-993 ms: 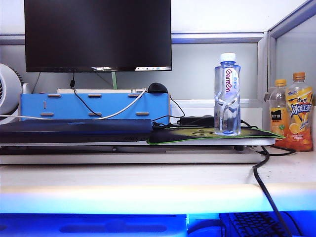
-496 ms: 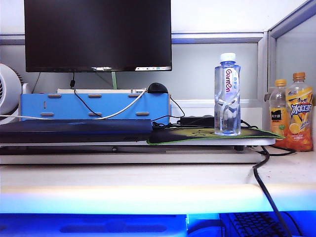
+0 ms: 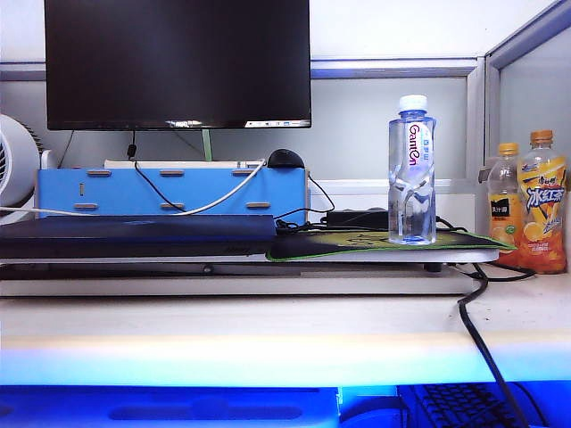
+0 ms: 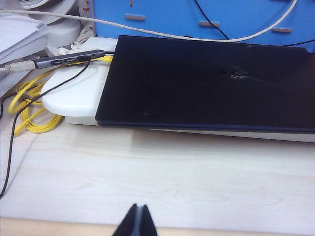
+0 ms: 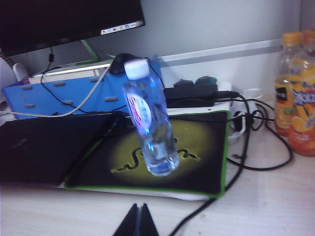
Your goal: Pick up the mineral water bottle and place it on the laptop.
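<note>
Clear mineral water bottle (image 5: 149, 118) stands untouched ahead of clenched right tool (image 5: 140, 219); left tool (image 4: 139, 220), clenched, faces laptop (image 4: 206, 83).

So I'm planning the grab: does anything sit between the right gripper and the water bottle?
Nothing visible does. In the right wrist view the shut right gripper hangs over bare desk, and only the front part of the mouse pad lies between it and the water bottle, which stands on the pad, apart from the laptop.
</note>
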{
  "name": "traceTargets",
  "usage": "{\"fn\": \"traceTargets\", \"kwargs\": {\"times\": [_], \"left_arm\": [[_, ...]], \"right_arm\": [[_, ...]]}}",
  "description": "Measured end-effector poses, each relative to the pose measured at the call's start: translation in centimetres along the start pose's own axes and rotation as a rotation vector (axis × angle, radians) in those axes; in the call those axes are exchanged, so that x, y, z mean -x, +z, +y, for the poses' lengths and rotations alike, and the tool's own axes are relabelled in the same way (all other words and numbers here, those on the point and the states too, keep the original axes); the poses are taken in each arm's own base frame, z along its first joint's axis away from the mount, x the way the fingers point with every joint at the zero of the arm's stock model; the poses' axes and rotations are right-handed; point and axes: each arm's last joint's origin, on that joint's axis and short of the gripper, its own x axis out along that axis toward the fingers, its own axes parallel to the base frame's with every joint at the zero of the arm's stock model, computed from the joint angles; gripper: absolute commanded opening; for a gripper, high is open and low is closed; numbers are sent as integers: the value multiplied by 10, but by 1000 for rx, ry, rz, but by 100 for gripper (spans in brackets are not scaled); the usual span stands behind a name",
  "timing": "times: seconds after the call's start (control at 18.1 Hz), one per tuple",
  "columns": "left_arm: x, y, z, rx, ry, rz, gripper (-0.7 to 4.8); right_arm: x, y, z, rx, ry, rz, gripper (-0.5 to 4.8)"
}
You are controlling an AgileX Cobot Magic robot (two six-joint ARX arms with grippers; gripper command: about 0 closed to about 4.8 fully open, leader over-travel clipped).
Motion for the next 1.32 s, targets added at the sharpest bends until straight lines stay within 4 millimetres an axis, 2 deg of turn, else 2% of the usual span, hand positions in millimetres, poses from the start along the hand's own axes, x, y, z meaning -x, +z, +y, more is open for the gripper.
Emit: {"fn": "traceTargets", "kwargs": {"times": [0.17,0.22,0.28,0.39,0.44,0.5,0.55,0.72,0.77,0.88,0.94,1.05,1.16,1.32], "left_arm": [[0,0,0,0,0,0,-2],[0,0,0,0,0,0,-2],[0,0,0,0,0,0,-2],[0,0,0,0,0,0,-2],[0,0,0,0,0,0,-2],[0,0,0,0,0,0,-2],[0,0,0,0,0,0,-2],[0,0,0,0,0,0,-2],[0,0,0,0,0,0,-2],[0,0,0,0,0,0,-2],[0,0,0,0,0,0,-2],[0,0,0,0,0,0,-2],[0,0,0,0,0,0,-2],[0,0,0,0,0,0,-2]], "right_arm": [[-26,28,-3,-44,18,110,0],[-41,38,-6,-76,43,173,0],[-70,55,-11,-165,130,260,0],[-92,66,-14,-271,261,312,4],[-104,70,-16,-327,329,322,128],[-113,70,-18,-359,409,331,479],[-121,66,-19,-365,491,342,479],[-131,54,-2,-280,480,371,479],[-135,46,7,-184,439,389,479],[-142,28,28,115,190,423,479],[-144,24,37,228,93,416,479],[-152,24,49,366,19,336,479],[-168,23,51,390,-41,232,479],[-184,4,47,400,-76,286,479]]}}
